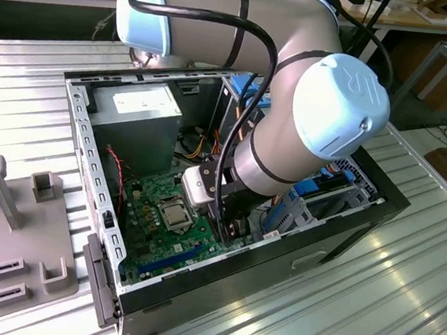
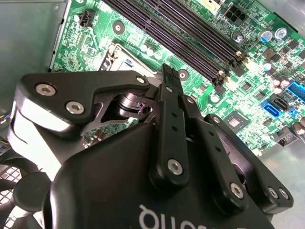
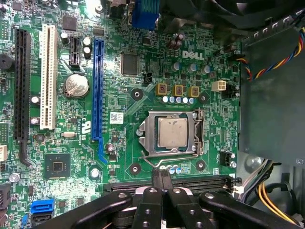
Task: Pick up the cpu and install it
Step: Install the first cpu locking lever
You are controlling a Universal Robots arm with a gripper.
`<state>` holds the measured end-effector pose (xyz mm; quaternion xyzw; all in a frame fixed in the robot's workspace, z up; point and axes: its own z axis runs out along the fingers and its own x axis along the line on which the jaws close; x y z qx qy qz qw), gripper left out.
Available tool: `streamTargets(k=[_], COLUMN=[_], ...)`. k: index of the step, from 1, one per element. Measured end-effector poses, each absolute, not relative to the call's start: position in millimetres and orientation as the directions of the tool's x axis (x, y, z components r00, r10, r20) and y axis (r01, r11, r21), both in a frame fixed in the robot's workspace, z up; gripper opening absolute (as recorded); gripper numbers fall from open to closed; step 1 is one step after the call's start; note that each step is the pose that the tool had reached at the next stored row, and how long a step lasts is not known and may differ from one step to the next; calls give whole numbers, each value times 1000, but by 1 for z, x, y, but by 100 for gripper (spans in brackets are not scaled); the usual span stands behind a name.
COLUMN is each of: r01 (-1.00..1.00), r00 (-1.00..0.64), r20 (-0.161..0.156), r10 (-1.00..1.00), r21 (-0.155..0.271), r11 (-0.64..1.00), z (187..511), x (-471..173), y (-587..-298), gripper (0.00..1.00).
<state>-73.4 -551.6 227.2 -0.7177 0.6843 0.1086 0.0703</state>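
A: Nearest?
B: Black metal gripper (image 3: 161,183), fingers pressed together, gripping nothing, low over the green motherboard (image 3: 119,143).
A: And the cpu?
B: Just beyond the fingertips: flat square cpu (image 3: 172,132), matte silver-grey, seated inside the metal socket frame (image 3: 148,136). Farther off, ribbed metal table (image 1: 400,311).

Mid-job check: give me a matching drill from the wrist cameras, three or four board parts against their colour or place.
Things:
1. silver-grey square cpu
2. long blue expansion slot
3. round silver coin battery
4. black two-finger gripper

States:
A. between the white slot and the blue one
B. inside the metal socket frame
C. fingertips together, beside the socket's lever
D. runs alongside the white slot

Pairs: 1-B, 2-D, 3-A, 4-C
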Motion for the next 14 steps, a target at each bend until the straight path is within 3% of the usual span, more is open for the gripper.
streamTargets(k=[14], r01=[-997], r00=[40], r20=[-252], r10=[-967], r21=[50], r11=[-54], z=[218], x=[-83], y=[-552], gripper=[11])
